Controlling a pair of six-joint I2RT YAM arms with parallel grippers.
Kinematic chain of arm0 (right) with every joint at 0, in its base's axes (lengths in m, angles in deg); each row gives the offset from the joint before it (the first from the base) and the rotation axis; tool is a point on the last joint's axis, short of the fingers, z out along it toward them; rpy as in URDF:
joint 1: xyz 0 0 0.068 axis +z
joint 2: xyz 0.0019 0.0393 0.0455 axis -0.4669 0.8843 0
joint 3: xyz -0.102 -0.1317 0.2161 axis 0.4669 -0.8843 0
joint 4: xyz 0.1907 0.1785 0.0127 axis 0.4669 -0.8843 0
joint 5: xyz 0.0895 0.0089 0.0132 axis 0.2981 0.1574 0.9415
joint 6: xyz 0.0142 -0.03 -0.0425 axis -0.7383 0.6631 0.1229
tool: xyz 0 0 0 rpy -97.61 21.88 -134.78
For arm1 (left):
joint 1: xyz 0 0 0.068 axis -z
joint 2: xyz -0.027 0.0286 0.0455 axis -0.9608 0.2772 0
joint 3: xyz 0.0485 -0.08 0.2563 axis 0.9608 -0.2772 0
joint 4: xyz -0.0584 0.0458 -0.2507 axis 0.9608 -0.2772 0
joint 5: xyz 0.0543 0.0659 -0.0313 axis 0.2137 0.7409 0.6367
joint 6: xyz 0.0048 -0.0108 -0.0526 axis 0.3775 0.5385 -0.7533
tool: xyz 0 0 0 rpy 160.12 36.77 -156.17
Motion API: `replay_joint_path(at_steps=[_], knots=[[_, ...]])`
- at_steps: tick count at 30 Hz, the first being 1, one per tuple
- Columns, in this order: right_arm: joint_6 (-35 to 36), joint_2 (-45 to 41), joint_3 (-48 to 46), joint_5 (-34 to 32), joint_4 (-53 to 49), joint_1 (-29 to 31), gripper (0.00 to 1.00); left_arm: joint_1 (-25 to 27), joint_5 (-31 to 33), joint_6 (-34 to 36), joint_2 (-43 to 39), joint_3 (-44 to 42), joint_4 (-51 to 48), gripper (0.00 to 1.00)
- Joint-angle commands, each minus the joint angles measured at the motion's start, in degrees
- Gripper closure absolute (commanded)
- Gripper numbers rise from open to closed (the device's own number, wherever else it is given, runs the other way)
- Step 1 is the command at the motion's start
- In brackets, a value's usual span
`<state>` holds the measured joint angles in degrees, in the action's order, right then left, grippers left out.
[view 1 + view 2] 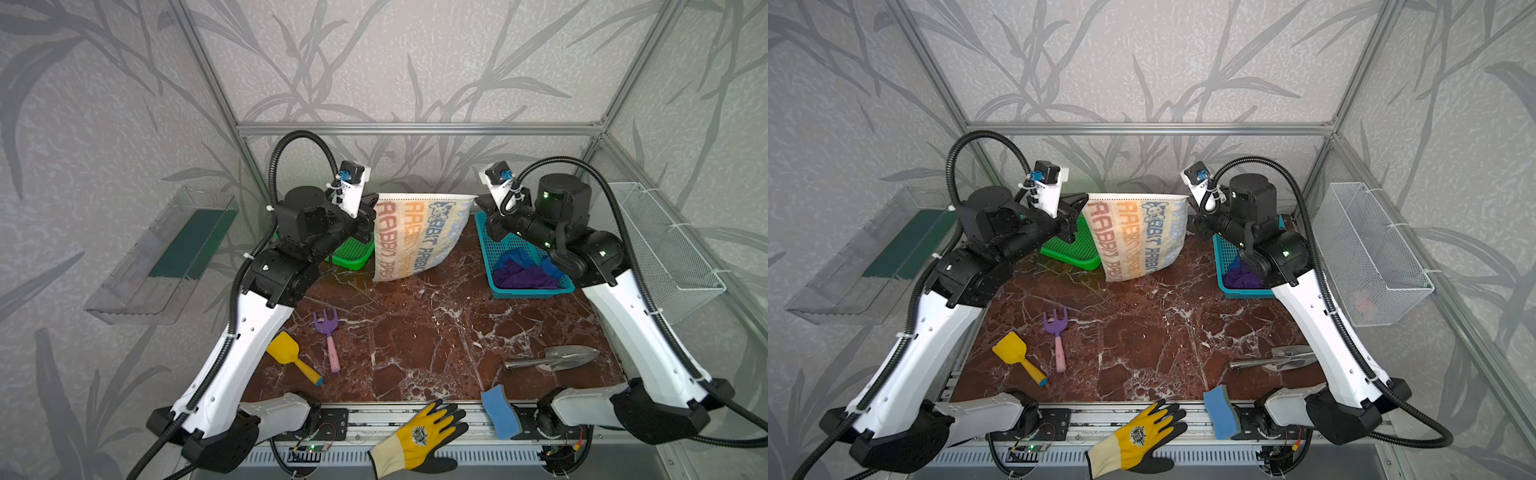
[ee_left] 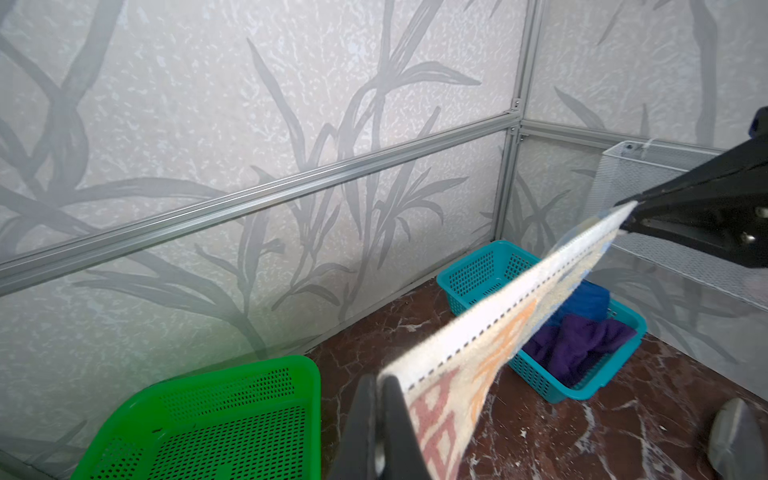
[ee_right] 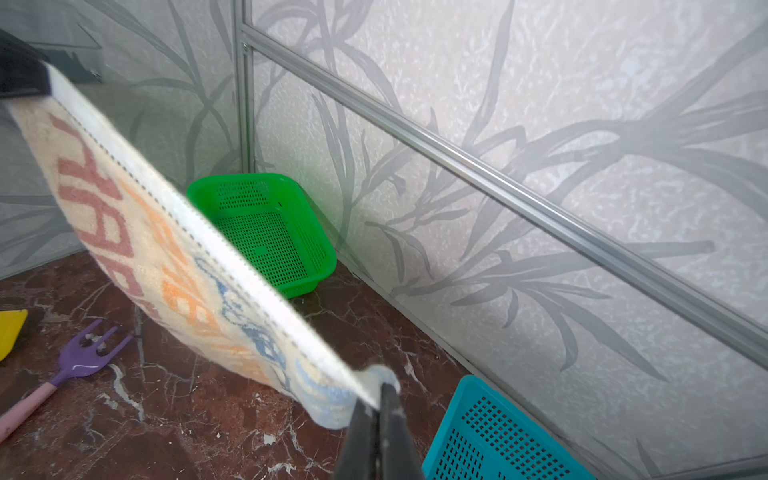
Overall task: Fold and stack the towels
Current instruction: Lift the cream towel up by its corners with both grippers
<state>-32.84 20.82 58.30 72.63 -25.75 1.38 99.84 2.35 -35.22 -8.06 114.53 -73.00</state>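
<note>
The cream towel (image 1: 415,235) with orange and blue lettering hangs spread out above the back of the marble table (image 1: 415,340). My left gripper (image 1: 372,204) is shut on its upper left corner, and the left wrist view shows black jaws (image 2: 380,384) pinching the hem. My right gripper (image 1: 476,200) is shut on the upper right corner (image 3: 376,395). The top hem runs taut between them. The purple towel (image 1: 524,277) and the blue towel (image 1: 514,254) lie crumpled in the teal basket (image 1: 534,291) under my right arm.
An empty green basket (image 1: 353,254) stands behind the left gripper. A purple toy rake (image 1: 328,332), a yellow scoop (image 1: 286,353) and a metal trowel (image 1: 557,357) lie on the table. A blue sponge (image 1: 498,411) and a work glove (image 1: 419,436) sit at the front edge.
</note>
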Motion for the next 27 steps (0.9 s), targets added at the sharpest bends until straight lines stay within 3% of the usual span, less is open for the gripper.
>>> replay_joint_path(at_steps=[1, 9, 16, 22, 27], knots=[[0.5, -4.6, -1.0, 4.8, -1.1, 0.0, 1.0, -0.2, -2.7, -2.4, -5.0, -0.8, -2.6, 1.0], [-2.2, -10.3, -2.3, 12.5, -1.7, 0.4, 1.0, -0.2, -4.3, -4.5, -10.6, -1.5, -3.1, 1.0], [-3.3, -10.5, -5.4, 11.5, -0.5, 0.4, 1.0, -0.2, -4.2, -5.4, -11.0, -4.1, -3.0, 1.0], [-1.5, -5.0, -9.2, 2.9, 2.2, -0.3, 1.0, -0.3, 1.2, -3.6, -6.4, -6.7, -1.3, 1.0], [-1.2, 2.7, -7.7, 4.2, 4.5, -3.4, 1.0, -1.5, 6.0, -1.0, 2.7, -5.5, 0.3, 1.0]])
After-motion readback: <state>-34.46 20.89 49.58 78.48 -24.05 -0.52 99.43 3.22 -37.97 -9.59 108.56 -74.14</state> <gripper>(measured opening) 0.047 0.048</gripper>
